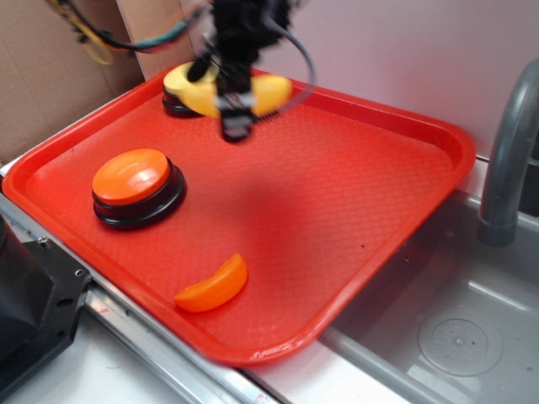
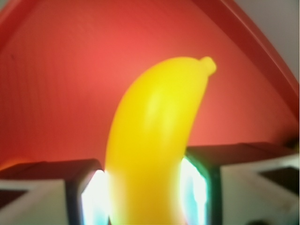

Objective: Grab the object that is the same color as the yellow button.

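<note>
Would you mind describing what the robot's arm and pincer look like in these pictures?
The arm is black and blurred, with black, yellow, red and teal cables looping beside it. The pincer looks black from outside; the wrist view shows dark-edged, pale grey fingers with glossy inner pads.

This looks like a pretend kitchen set up for a robot. A grey sink [image 1: 438, 337] with a grey tap [image 1: 505, 160] fills the right side. A red tray [image 1: 362, 210] lies beside it, with brown cardboard [image 1: 50, 76] at the upper left.
</note>
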Available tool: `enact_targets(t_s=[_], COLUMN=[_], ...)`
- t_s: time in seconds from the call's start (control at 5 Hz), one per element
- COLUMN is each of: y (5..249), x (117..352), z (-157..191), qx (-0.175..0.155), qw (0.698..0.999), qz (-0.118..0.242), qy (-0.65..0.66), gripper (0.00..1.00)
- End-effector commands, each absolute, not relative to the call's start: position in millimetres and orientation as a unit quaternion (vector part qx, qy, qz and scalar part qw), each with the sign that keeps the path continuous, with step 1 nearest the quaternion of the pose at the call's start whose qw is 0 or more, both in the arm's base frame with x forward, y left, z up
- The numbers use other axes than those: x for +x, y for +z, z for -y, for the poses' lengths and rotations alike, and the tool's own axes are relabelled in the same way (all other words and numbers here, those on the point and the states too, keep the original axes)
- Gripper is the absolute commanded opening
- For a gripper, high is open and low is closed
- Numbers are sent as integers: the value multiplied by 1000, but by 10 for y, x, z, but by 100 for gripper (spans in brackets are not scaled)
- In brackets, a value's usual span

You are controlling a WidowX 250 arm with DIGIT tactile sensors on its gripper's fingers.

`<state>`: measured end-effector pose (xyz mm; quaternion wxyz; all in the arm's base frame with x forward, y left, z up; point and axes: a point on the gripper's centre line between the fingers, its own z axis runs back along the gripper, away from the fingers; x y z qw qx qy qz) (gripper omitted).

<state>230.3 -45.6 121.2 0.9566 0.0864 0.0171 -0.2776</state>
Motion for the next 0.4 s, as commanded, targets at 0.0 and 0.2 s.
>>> enact_targets(t_s=[0.0, 0.2], y=[2045, 2107], x=[2222, 2236], z=[686, 728], qx=[110, 127], qw=[982, 981], qz=[4, 9], qy=[-156, -149], gripper=[0, 0])
